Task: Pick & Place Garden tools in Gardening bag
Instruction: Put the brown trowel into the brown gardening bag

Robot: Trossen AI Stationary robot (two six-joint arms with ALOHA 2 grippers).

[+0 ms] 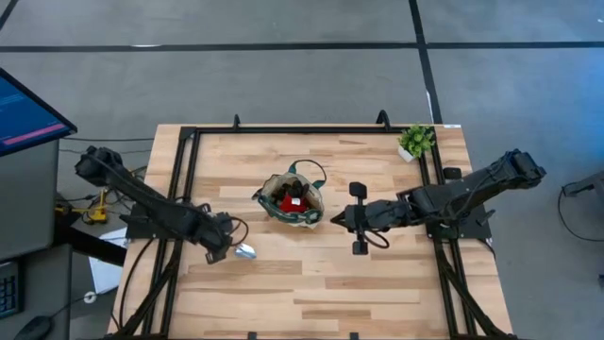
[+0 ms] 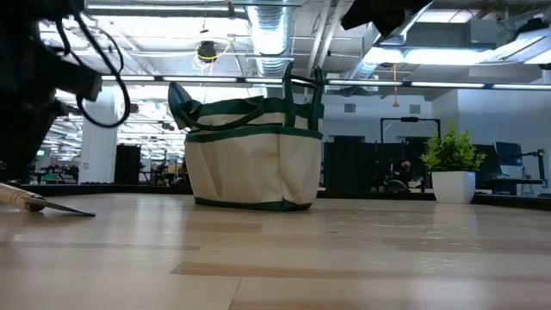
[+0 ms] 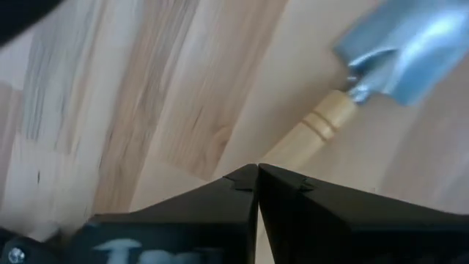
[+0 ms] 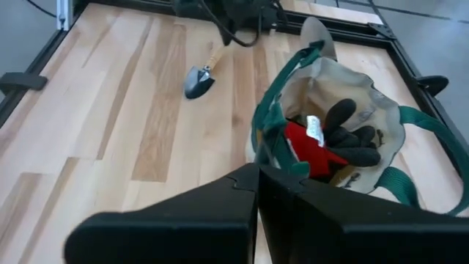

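The gardening bag (image 1: 293, 198) (image 2: 254, 159) (image 4: 330, 125) stands upright near the table's middle, cream with green trim. Inside it are a red piece (image 4: 308, 150) and dark tools (image 4: 352, 139). A silver trowel (image 1: 245, 251) (image 3: 399, 51) (image 4: 199, 79) with a wooden handle (image 3: 315, 128) lies flat on the table, left of and nearer than the bag. My left gripper (image 1: 223, 247) (image 3: 256, 174) is shut and points down over the handle's free end. My right gripper (image 1: 338, 219) (image 4: 258, 172) is shut, empty, and hangs just right of the bag. My left gripper's shut fingers (image 3: 286, 198) stand over the free end of the trowel's wooden handle (image 3: 293, 150) from above. The fingers themselves hide that end, so I cannot tell whether they touch it. The trowel lies flat on the table.
A small green potted plant (image 1: 415, 142) (image 2: 452, 168) stands at the far right corner. A black frame (image 1: 189, 161) runs along the table's edges. Bare wood lies along the near half of the table.
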